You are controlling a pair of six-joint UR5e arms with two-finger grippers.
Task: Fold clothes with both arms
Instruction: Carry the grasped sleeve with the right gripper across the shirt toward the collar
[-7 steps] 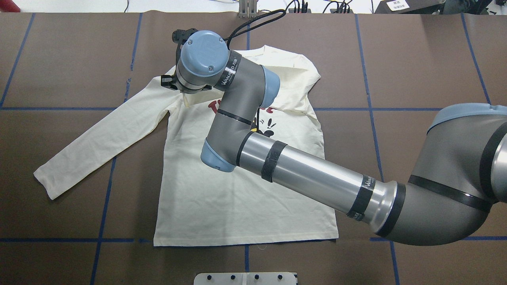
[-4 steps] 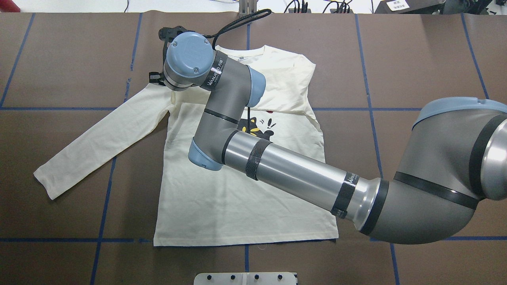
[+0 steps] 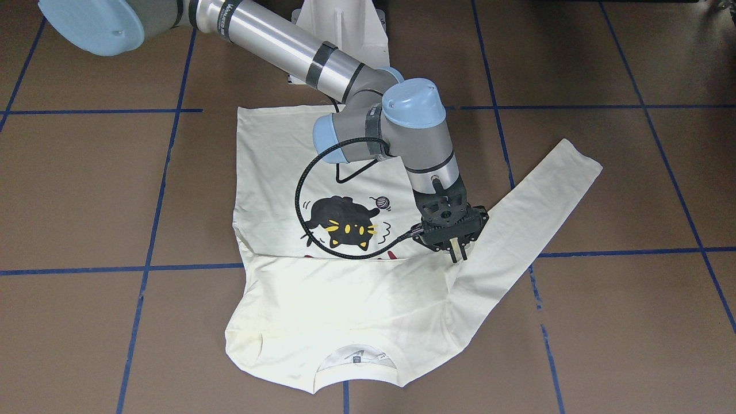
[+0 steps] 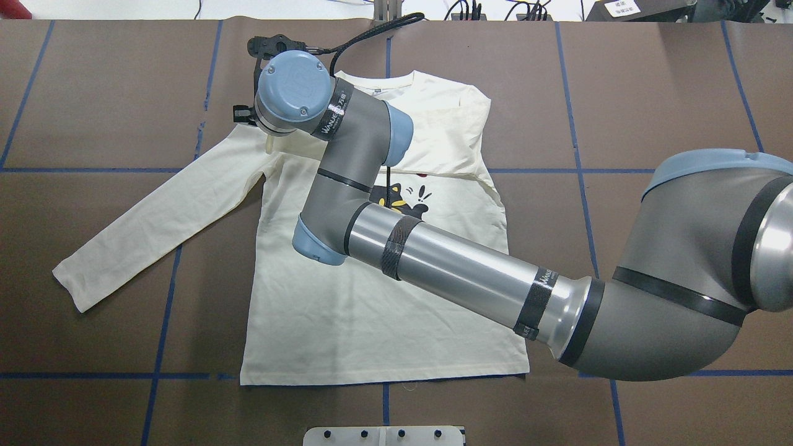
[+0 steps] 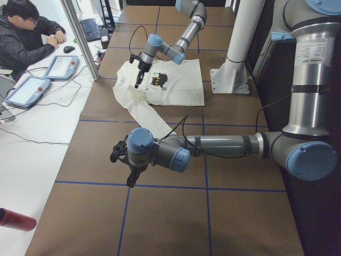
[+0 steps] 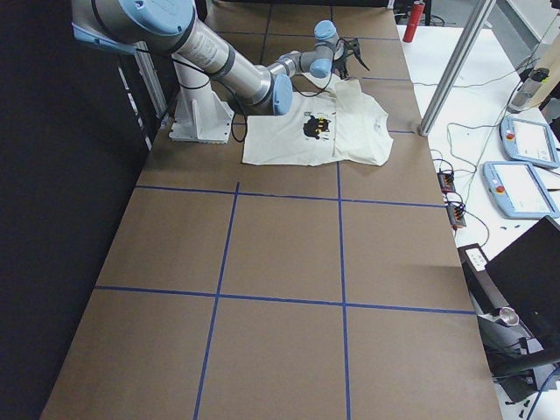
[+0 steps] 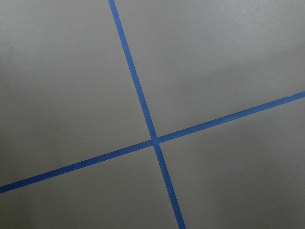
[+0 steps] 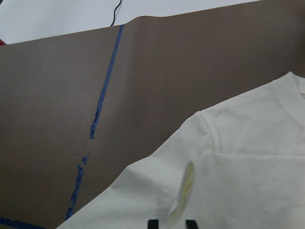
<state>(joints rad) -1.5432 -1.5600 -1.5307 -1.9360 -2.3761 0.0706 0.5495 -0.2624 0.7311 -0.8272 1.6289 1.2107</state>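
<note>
The cream shirt [image 4: 372, 322] lies flat on the brown table, print up, with the black cat [image 3: 339, 224] showing. One sleeve [image 4: 155, 217] stretches out toward the table's left side. The other sleeve is folded across the chest [image 4: 446, 142], hiding most of the red word. My right arm [image 4: 458, 272] reaches across the shirt. Its gripper [image 3: 457, 256] sits at the outstretched sleeve's shoulder, just opening around a pinch of cream cuff fabric [image 8: 183, 191] standing between the fingertips. My left gripper [image 5: 129, 178] hovers over bare table, well short of the shirt; I cannot tell if it is open.
The white pedestal [image 3: 345, 23] stands behind the shirt's hem. Blue tape lines [image 7: 152, 138] grid the table. A person [image 5: 24, 37] sits at a side desk with teach pendants [image 5: 58, 66]. A metal post [image 5: 80, 37] and a red bottle [image 5: 16, 220] stand off the table.
My right gripper has moved a little left and toward the table's far edge, and is now opening. The red word that showed earlier is now mostly covered.
</note>
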